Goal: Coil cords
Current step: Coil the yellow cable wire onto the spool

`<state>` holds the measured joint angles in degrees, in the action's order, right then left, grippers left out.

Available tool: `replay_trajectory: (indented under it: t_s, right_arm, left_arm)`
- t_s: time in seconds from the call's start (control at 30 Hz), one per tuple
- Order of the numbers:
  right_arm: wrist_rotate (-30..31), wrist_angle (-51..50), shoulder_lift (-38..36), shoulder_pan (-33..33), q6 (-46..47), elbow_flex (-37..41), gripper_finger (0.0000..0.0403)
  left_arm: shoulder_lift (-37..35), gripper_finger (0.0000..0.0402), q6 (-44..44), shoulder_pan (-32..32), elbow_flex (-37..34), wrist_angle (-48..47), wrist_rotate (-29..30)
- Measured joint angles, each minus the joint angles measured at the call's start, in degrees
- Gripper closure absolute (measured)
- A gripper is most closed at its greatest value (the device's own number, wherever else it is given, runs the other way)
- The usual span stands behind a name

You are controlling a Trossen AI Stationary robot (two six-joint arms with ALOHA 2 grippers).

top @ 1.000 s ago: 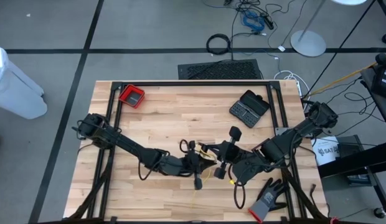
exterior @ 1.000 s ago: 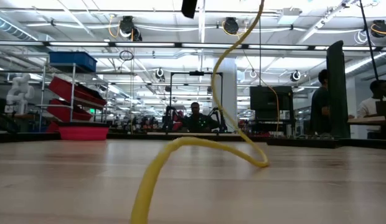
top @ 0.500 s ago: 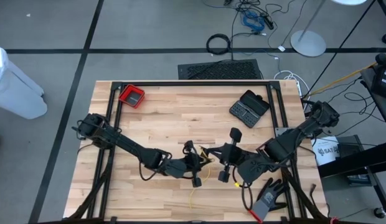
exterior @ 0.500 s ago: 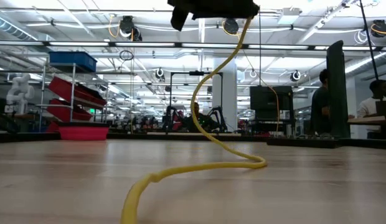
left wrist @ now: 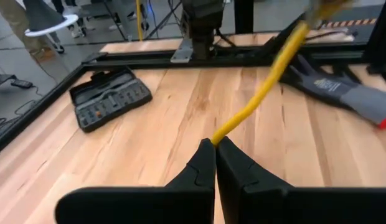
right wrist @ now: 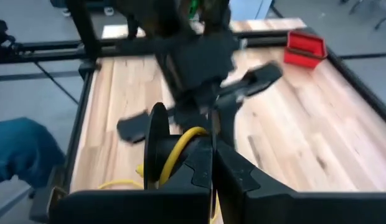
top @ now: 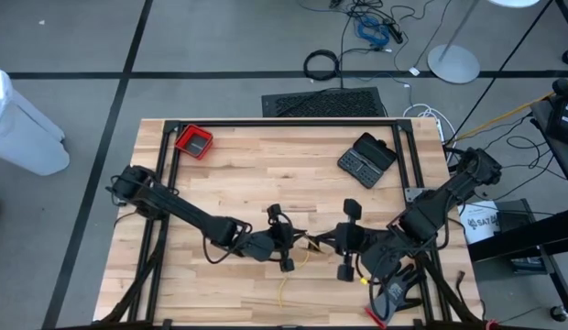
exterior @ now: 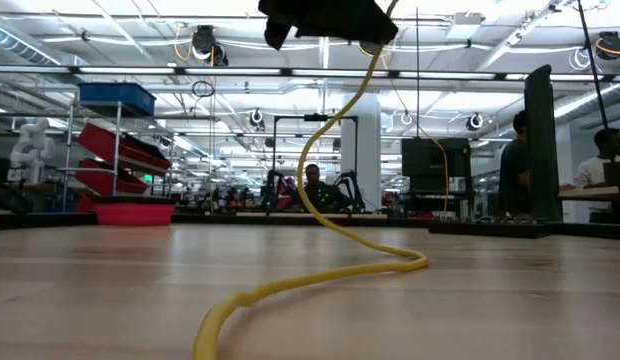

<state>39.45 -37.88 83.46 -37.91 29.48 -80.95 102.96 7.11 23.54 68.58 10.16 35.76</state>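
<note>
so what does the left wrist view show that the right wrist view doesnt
Only the left wrist view shows the open dark plastic tool case and the grey-black work glove with a red cuff, with the left pincer shut on the thin yellow cord. Only the right wrist view shows the small red plastic tray and the right pincer shut on the cord. Both show that yellow cord and the light wooden tabletop.

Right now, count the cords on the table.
1 shows: a yellow cord pinched between the left tool and right tool mid-table, its tail trailing toward the front edge. A black cord may be hidden.
</note>
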Motion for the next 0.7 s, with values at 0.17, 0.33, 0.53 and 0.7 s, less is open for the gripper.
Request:
replay_trajectory:
  t_s: [0.17, 0.33, 0.53, 0.7]
  right_arm:
    - [-0.77, -3.35, 0.0, 0.0, 2.73, 0.0, 0.0403]
    - [-0.79, -4.88, 0.0, 0.07, 4.26, 0.0, 0.0403]
    - [-0.75, -5.4, 0.0, 0.63, 4.39, 0.0, 0.0403]
    - [-0.6, -6.1, 0.09, 0.95, 4.42, 0.0, 0.0403]
  left_arm:
    - [-2.03, 0.04, -0.09, 0.05, 0.0, -3.7, 1.01]
    - [-3.73, 0.04, -0.08, 0.47, 0.0, -3.76, 1.06]
    - [-5.46, 0.04, -0.33, 1.56, 0.0, -3.65, 1.04]
    - [-6.49, 0.04, -0.43, 2.2, 0.0, -3.63, 1.04]
